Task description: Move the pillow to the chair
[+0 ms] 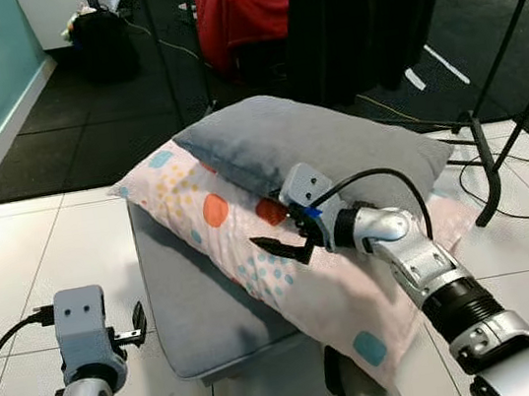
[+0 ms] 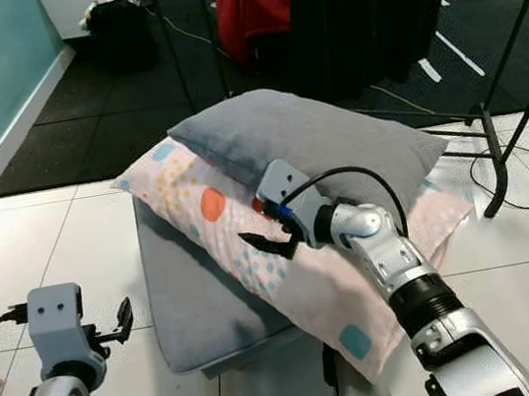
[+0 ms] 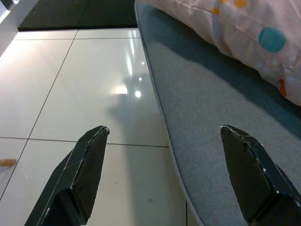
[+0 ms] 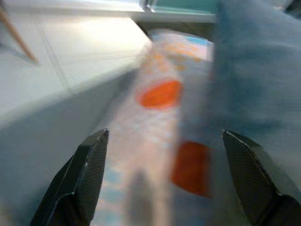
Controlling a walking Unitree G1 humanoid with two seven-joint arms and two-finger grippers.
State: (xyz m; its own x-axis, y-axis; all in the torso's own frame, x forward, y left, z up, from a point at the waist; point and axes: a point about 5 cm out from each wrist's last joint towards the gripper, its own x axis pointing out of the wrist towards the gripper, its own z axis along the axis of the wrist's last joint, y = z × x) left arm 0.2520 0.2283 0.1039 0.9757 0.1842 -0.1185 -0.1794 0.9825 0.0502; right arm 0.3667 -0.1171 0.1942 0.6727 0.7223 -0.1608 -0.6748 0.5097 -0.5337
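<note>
Hovering over the spotted pillow (image 1: 284,265), right gripper (image 1: 289,244) fingers apart, left gripper (image 1: 134,327) fingers apart beside the grey cushion (image 1: 196,308).

Floor tiles (image 1: 45,261) are looking glossy, reflecting light. Grey pillow (image 1: 336,142) and dotted pink pillow (image 1: 286,274) are showing matt cloth. Grey cushion (image 3: 221,122) is reading as fine woven fabric.

Count, quick: 2 pillows stacked – 1 plain grey fabric pillow (image 1: 321,145) on top, far side, 1 long pale-pink pillow w/ coloured dots (image 1: 307,281) under it. 1 flat grey seat cushion (image 1: 196,308) beneath both, on white tile. 2 grippers: left gripper (image 3: 162,134) near-left, fingers spread; right gripper (image 4: 164,136) over the pink pillow, fingers spread. 1 red cloth-covered thing (image 1: 241,7) far back.
</note>
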